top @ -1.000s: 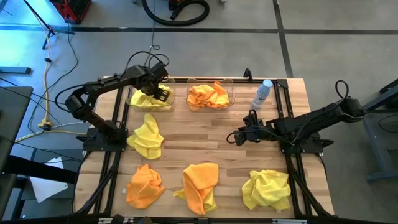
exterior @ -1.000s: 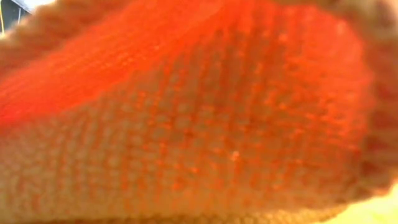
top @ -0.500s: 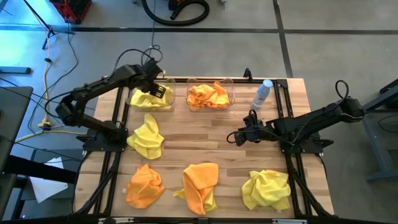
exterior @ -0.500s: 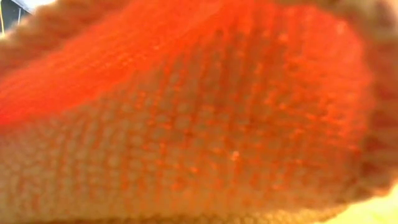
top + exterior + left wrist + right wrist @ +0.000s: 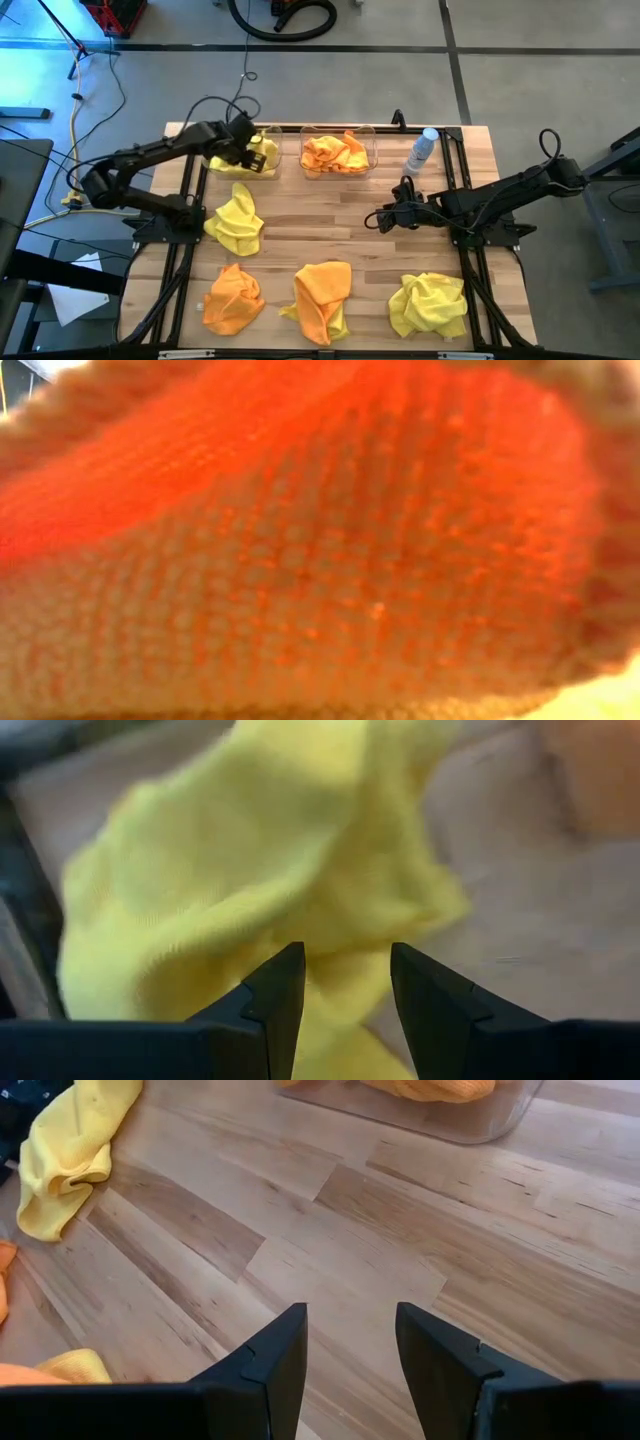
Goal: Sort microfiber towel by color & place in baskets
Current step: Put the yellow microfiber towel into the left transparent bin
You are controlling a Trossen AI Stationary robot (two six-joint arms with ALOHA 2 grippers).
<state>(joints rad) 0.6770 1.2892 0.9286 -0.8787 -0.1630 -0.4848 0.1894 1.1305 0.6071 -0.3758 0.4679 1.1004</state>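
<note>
From above, I see my left gripper (image 5: 243, 150) at the far left of the worktop (image 5: 330, 215), over the left basket (image 5: 243, 158), which holds a yellow towel (image 5: 262, 155). Its wrist camera shows the fingers (image 5: 275, 995) parted with nothing between them, yellow cloth just beyond.

Beside it on the far edge stands the right basket (image 5: 339, 152), filled with orange towel (image 5: 335, 153). A pale bottle (image 5: 421, 149) stands near the far right corner.

Toward the left edge, a loose yellow towel (image 5: 235, 218) lies in front of the left basket. Along the near edge lie an orange towel (image 5: 232, 298), another orange towel (image 5: 322, 295), and a yellow towel (image 5: 431, 303).

My right gripper (image 5: 382, 220) waits low over the middle, fingers (image 5: 272, 1355) apart and empty.

The table-level camera is filled with orange weave (image 5: 320, 540), probably a towel lying against the lens.
</note>
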